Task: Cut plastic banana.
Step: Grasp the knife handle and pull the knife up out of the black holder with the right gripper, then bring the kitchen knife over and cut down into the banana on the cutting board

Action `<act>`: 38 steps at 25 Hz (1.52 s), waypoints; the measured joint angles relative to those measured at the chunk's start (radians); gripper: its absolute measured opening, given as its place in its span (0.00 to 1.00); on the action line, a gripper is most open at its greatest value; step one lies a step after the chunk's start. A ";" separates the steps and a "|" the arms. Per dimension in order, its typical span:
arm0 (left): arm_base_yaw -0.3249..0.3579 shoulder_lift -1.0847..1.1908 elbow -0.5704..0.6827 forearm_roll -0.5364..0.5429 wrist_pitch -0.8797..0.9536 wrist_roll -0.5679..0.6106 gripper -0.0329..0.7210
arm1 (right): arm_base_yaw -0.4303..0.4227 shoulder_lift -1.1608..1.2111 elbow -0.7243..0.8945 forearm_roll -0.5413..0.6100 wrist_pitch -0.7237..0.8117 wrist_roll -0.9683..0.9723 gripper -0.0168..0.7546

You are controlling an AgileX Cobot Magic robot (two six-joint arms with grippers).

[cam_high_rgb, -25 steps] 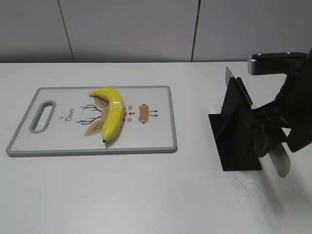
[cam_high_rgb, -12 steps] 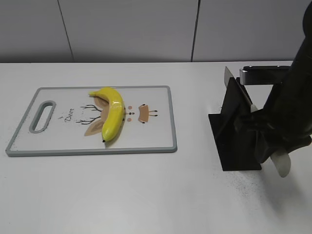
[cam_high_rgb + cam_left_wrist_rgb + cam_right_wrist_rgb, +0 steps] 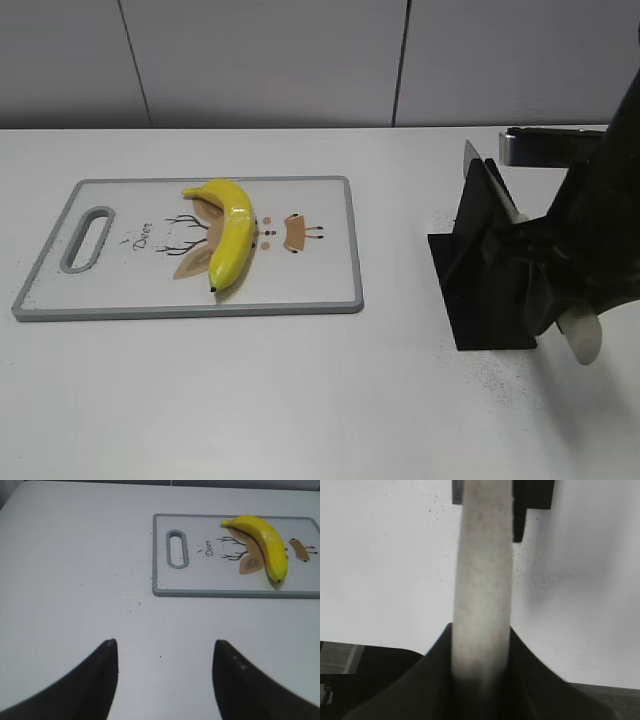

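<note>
A yellow plastic banana lies on a white cutting board with a grey rim; both also show in the left wrist view, the banana on the board. A knife stands in a black holder at the right, its pale handle sticking out toward the front. My right gripper is shut on this handle, its fingertips on either side of it. My left gripper is open and empty above bare table, well short of the board.
The black holder stands on the white table right of the board. A grey wall runs behind the table. The board's handle slot faces the left arm's side.
My right arm has shifted at the knife handle, its upper part now leaning more over the holder. The banana, board and holder have not moved.
</note>
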 joint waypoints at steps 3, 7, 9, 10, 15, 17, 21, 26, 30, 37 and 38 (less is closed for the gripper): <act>0.000 0.000 0.000 0.000 0.000 0.001 0.82 | 0.000 -0.026 -0.016 0.009 0.020 0.015 0.24; 0.000 0.000 0.000 0.000 0.000 0.000 0.82 | 0.000 -0.049 -0.066 0.000 0.057 0.036 0.24; 0.000 0.000 0.000 0.000 0.000 0.000 0.82 | 0.000 -0.054 -0.097 -0.013 0.081 0.047 0.24; 0.000 0.000 0.000 0.000 0.000 0.002 0.82 | 0.000 -0.056 -0.117 -0.017 0.095 0.050 0.24; 0.000 0.000 0.000 0.000 0.000 0.001 0.82 | 0.001 -0.057 -0.224 -0.036 0.149 0.053 0.23; 0.000 0.000 0.000 0.000 0.000 0.001 0.82 | 0.003 -0.060 -0.274 -0.049 0.156 0.052 0.23; 0.000 0.000 0.000 0.000 0.000 0.001 0.82 | 0.003 -0.060 -0.358 -0.077 0.162 0.050 0.23; 0.000 0.000 0.000 0.000 -0.004 0.007 0.82 | 0.003 -0.060 -0.426 -0.081 0.163 -0.102 0.23; 0.000 0.031 -0.024 0.000 -0.045 0.016 0.82 | 0.003 -0.059 -0.432 -0.081 0.133 -0.377 0.23; 0.000 0.318 -0.086 -0.013 -0.235 0.138 0.82 | 0.003 0.049 -0.522 -0.081 0.127 -0.641 0.23; 0.000 0.375 -0.097 -0.023 -0.265 0.159 0.82 | 0.003 0.076 -0.543 -0.081 0.127 -0.684 0.23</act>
